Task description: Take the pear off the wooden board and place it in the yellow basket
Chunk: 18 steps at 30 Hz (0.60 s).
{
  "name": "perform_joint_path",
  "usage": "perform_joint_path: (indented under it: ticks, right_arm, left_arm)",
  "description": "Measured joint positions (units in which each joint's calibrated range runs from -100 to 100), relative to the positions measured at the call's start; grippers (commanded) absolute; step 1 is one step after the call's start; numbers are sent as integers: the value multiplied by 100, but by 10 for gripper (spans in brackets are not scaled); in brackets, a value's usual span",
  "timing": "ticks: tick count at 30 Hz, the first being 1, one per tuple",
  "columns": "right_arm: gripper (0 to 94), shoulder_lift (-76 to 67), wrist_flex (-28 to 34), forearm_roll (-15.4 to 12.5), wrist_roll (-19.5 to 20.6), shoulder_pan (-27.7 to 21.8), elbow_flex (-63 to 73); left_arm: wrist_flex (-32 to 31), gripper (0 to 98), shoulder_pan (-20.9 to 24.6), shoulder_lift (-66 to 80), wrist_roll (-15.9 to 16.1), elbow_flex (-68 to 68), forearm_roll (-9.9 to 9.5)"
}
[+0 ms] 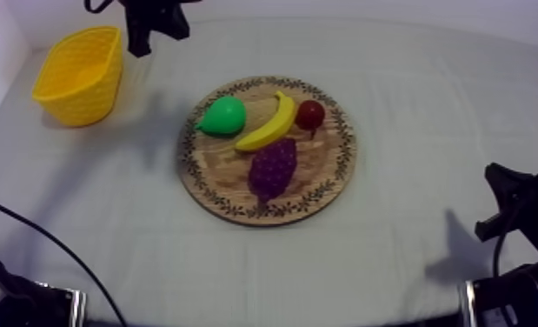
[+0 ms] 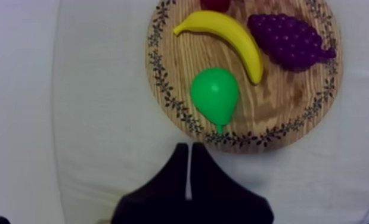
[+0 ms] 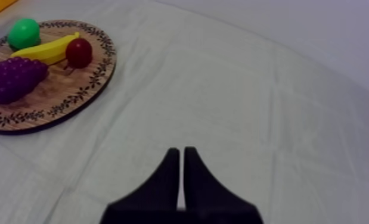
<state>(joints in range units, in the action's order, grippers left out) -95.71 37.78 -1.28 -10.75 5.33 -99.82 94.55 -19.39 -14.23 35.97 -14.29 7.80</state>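
Pear [image 1: 222,116]: is lying on its side on the wooden board [image 1: 342,165], at the part of the board facing the yellow basket [image 1: 85,96]; its narrow end is pointing outward toward the patterned rim; nothing is gripping it

Wooden board: is resting flat on the grey-white cloth [image 1: 411,104] at the middle of the table, carrying all four toy fruits

Banana [image 1: 270,126]: is lying across the board just beside the pear, between the pear and the small red fruit [image 1: 310,113]

Bunch of grapes [image 1: 272,167]: is lying on the near part of the board, just beside the banana

Small red fruit: is sitting near the banana's far tip, on the side away from the pear

Yellow basket: is standing upright on the cloth at the far left of the table, well apart from the board

Left gripper [image 2: 190,145]: its fingers are lying together as a narrow wedge, holding nothing; in the top view it is coming in at the upper left, hanging above the cloth between the basket and the board; in the left wrist view its tips are pointing at bare cloth just outside the board's rim, with the pear directly beyond them

Right gripper [image 3: 181,150]: its fingers are pressing together, narrow, holding nothing; it is sitting low at the table's right side over bare cloth, well apart from the board
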Motion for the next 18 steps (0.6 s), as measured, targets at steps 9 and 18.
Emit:
perform_joint_path:
  ticks: [9,18]
  right_arm:
    - [4,0,0,0,9,0,0]
    - [4,0,0,0,7,0,0]
  left_arm:
    - [-131,357,1,-212,-433,-152,-71]
    - [-193,593,-37,-259,-761,6,-254]
